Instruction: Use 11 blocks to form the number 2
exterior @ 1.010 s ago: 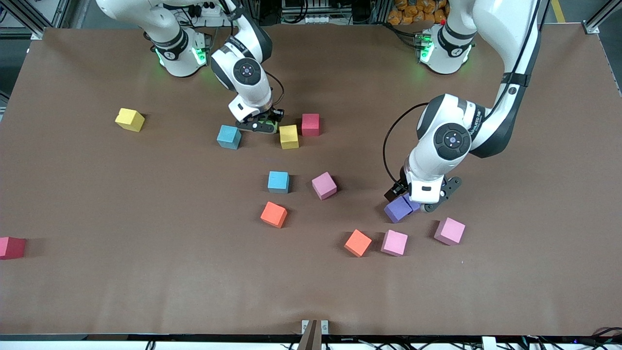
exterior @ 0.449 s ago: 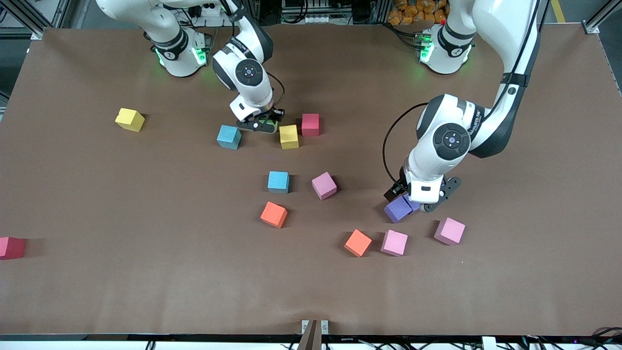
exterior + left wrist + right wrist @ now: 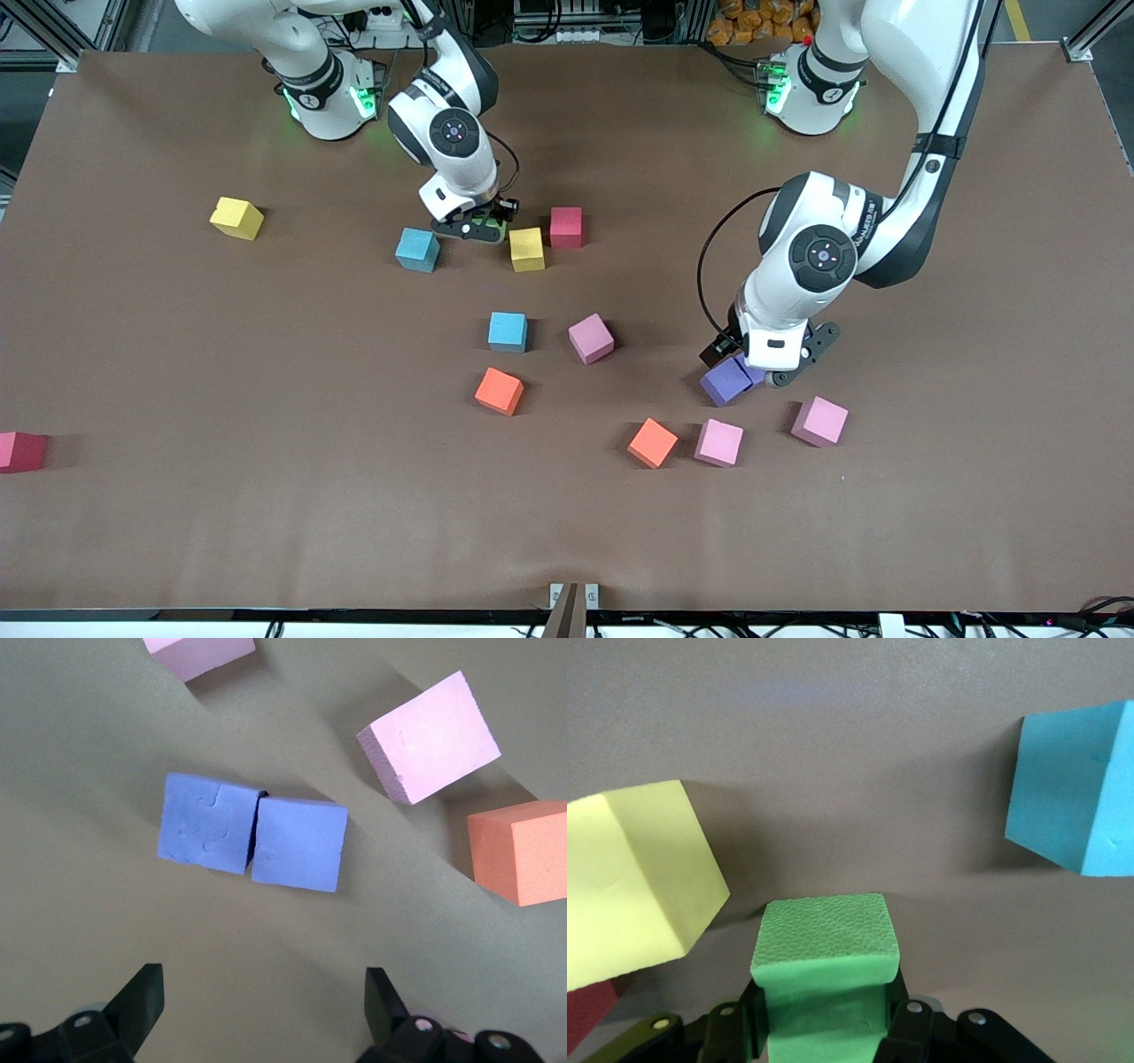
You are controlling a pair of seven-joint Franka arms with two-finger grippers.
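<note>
My right gripper (image 3: 475,229) is shut on a green block (image 3: 824,967), low over the table between a light blue block (image 3: 417,249) and a yellow block (image 3: 526,249). A red block (image 3: 566,227) sits near the yellow one's corner. My left gripper (image 3: 767,370) stands open with nothing between its fingers, high above two purple blocks (image 3: 205,822) (image 3: 299,843) that lie edge to edge. The number 2 is not in view: the blocks lie scattered.
Loose blocks: yellow (image 3: 236,218), light blue (image 3: 508,331), pink (image 3: 591,338), orange (image 3: 499,391), orange (image 3: 653,442), pink (image 3: 718,442), pink (image 3: 819,421). A red one (image 3: 21,451) sits at the table edge at the right arm's end.
My right arm's wrist has barely moved, still holding the green block. The left arm has not moved.
</note>
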